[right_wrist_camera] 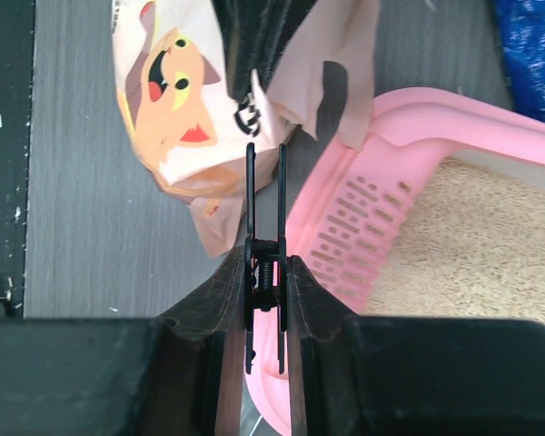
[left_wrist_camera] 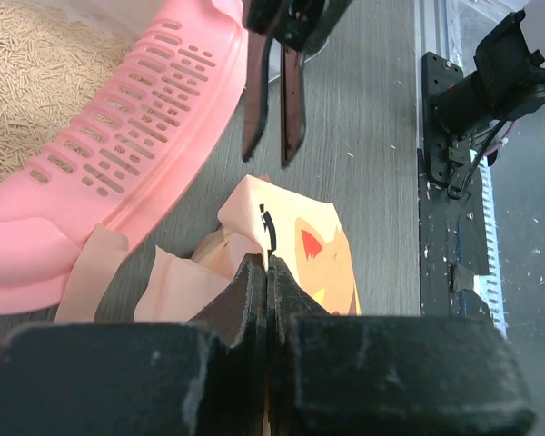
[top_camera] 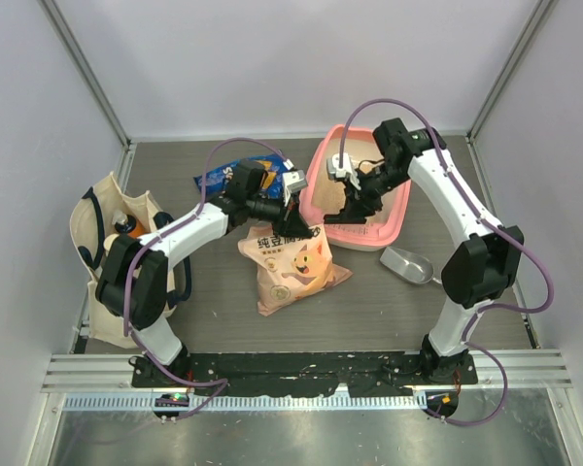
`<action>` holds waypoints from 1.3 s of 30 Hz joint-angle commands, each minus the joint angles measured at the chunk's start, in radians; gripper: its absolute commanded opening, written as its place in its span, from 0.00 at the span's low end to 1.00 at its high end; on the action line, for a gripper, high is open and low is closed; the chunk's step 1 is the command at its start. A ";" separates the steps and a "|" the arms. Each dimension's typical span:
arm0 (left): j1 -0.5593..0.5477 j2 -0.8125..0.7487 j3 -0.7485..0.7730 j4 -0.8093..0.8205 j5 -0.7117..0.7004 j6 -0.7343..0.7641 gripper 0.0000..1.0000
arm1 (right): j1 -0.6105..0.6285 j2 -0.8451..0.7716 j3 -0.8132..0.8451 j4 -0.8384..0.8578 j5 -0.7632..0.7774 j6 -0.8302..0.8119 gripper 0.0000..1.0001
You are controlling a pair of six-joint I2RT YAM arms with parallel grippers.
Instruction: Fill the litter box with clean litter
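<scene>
The pink, rounded-rectangular litter box point(top_camera: 393, 221) sits flat, slotted ledge point(left_wrist_camera: 136, 136) at its near end, pale beige litter point(right_wrist_camera: 463, 236) covering its floor.

We see left gripper point(left_wrist_camera: 265, 268), right gripper point(right_wrist_camera: 264, 259) and litter bag point(top_camera: 293, 262) top crowding the litter box point(left_wrist_camera: 36, 272) slotted end; room between bag and scoop point(top_camera: 408, 264).

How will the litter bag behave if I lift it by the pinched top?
Likely floppy: the litter bag crumples at the top where the left gripper pinches it. Its body bulges, so probably heavy enough to sag or slip free.
</scene>
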 commanded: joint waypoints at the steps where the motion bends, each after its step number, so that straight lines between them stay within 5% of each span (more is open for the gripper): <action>1: 0.011 -0.010 0.023 -0.017 0.008 0.041 0.00 | 0.013 -0.044 -0.037 -0.163 -0.029 -0.028 0.02; 39: 0.011 -0.015 0.040 -0.041 -0.021 0.083 0.02 | 0.102 0.035 0.013 -0.163 0.051 -0.072 0.02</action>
